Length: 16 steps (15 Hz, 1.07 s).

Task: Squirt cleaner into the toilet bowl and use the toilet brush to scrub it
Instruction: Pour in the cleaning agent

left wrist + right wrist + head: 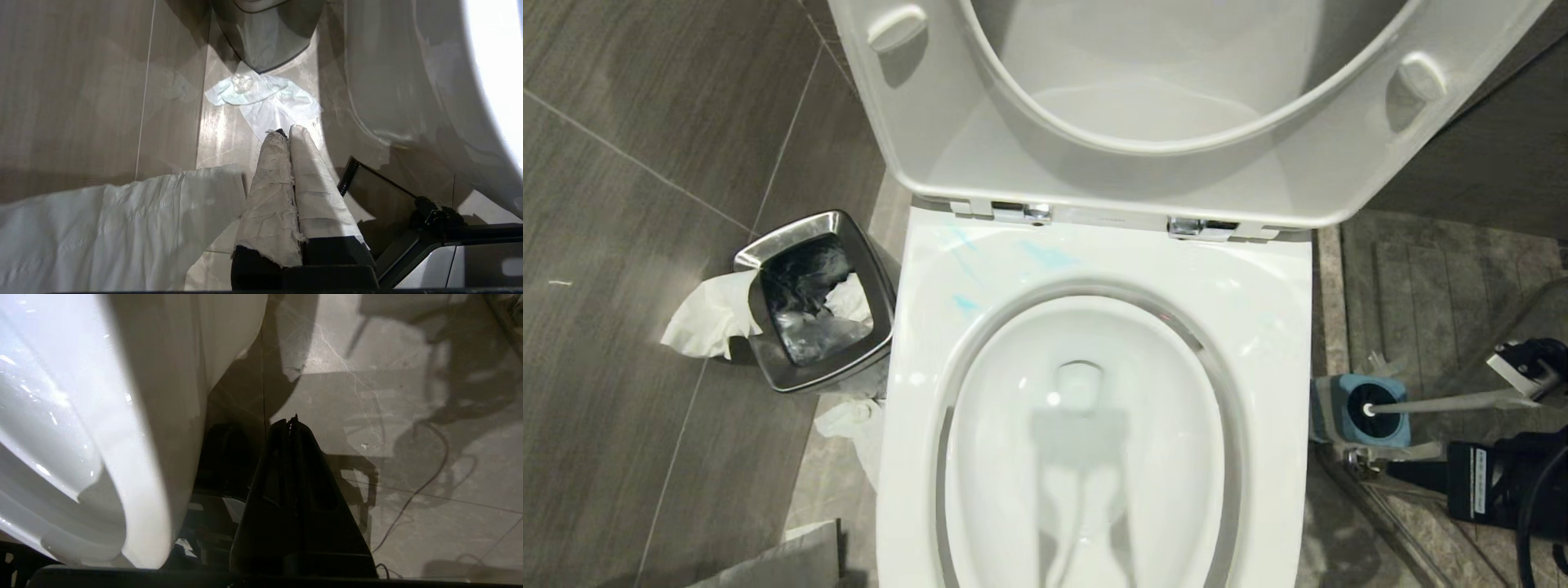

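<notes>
The toilet bowl point(1262, 327) fills the head view, its seat and lid point(907, 147) raised. Pale blue cleaner point(1045, 255) streaks the back left of the rim. To the right of the bowl, the toilet brush point(1445, 402) stands in its blue holder point(1331, 404) on the floor, handle leaning right. My right gripper point(1401, 471) point(291, 421) is shut and empty, low beside the bowl and just in front of the holder. My left gripper point(284, 132), its fingers wrapped in white, is shut on nothing above the floor left of the bowl.
A steel waste bin point(768, 255) with tissue hanging over its edge stands left of the toilet. More tissue point(261, 98) lies on the floor by it. A white sheet point(102, 228) lies near my left gripper. A cable point(412, 494) crosses the floor on the right.
</notes>
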Available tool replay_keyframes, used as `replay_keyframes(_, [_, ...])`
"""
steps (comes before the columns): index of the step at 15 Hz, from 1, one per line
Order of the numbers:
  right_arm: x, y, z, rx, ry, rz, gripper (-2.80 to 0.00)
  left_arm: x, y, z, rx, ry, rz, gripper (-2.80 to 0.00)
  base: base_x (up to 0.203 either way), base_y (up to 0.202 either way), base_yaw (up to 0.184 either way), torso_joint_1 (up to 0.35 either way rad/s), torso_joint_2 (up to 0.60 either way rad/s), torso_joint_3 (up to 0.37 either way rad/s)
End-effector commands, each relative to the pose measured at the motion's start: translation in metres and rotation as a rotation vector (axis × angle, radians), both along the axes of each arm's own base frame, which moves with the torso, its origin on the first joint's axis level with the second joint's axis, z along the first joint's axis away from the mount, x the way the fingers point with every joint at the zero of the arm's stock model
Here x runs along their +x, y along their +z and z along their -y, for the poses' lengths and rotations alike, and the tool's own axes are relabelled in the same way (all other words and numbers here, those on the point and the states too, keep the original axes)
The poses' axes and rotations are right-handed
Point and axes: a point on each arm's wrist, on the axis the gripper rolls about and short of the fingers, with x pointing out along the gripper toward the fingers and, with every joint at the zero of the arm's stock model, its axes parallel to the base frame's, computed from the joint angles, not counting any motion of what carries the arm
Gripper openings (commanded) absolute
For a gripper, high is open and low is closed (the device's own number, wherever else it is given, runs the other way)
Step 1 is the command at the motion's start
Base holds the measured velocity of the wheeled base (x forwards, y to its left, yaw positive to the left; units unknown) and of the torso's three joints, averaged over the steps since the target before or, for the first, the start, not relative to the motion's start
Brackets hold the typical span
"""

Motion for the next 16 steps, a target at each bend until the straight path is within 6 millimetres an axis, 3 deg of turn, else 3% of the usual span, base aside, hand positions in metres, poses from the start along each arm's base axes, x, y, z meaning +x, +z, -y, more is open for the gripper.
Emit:
replay_keyframes(1, [-0.002, -0.004, 0.000, 0.001, 0.001, -0.016, -2.80, 0.000, 0.000, 0.000, 0.000, 0.001, -0.003, -2.80, 0.000, 0.000, 0.000, 0.010, 0.01, -0.199])
replay_keyframes(7, [0.005, -0.009, -0.001, 0.014, 0.020, -0.030, -2.80, 0.000, 0.000, 0.000, 0.000, 0.000, -0.004, -2.80, 0.000, 0.000, 0.000, 0.001, 0.00, -0.197])
replay_keyframes(9, [0.013, -0.026, -0.002, -0.010, 0.009, -0.044, -2.80, 0.000, -0.001, 0.000, -0.012, 0.002, -0.004, -2.80, 0.000, 0.000, 0.000, 0.001, 0.00, -0.117])
replay_keyframes(12, [0.043, -0.058, -0.006, -0.052, -0.038, -0.072, -2.80, 0.000, -0.001, 0.000, -0.017, 0.002, -0.003, -2.80, 0.000, 0.000, 0.000, 0.002, 0.00, -0.025])
replay_keyframes(16, [0.089, -0.098, -0.012, -0.068, -0.049, 0.091, -2.80, 0.000, -0.001, 0.000, -0.017, 0.002, -0.003, -2.80, 0.000, 0.000, 0.000, 0.000, 0.00, 0.000])
